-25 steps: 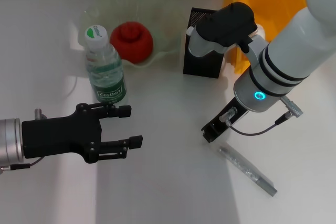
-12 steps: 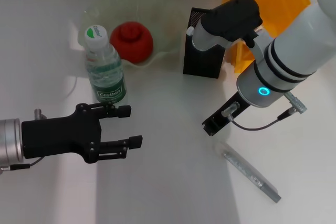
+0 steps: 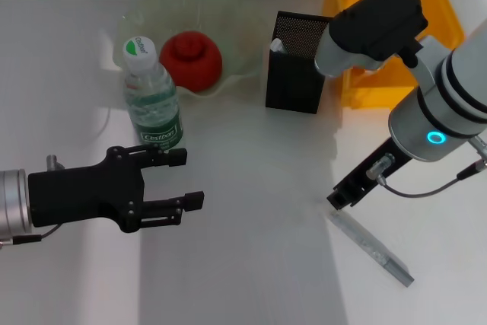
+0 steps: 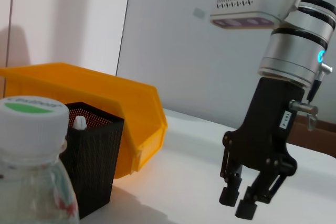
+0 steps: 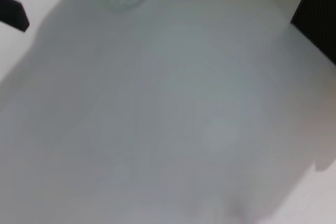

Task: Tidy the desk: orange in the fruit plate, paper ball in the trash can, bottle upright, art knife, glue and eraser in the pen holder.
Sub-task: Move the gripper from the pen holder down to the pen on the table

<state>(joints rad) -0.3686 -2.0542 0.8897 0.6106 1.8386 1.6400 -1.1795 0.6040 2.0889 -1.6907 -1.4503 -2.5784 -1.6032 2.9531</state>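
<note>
Your left gripper (image 3: 183,188) sits low over the table (image 3: 251,264) w/ its black fingers spread apart, holding nothing; the arm behind it is cut off at the frame edge. Just beyond its fingertips the bottle (image 3: 153,104) stands upright, clear ribbed plastic w/ dark green label and white cap; in the left wrist view only its cap and shoulder show. Further out from that gripper, the orange (image 3: 192,59) rests in the fruit plate (image 3: 243,28), a pale green translucent bowl w/ wavy rim. Btwn your two arms the pen holder (image 3: 295,74), black mesh and square, has a small white tip poking up inside; can't tell what it is. The yellow-orange trash can (image 3: 380,89) is partly hidden behind your right arm. Your right gripper (image 4: 247,200) hangs above the table, fingers close together, empty, directly over one end of a clear, grey-ended stick that's hard to ID.
</note>
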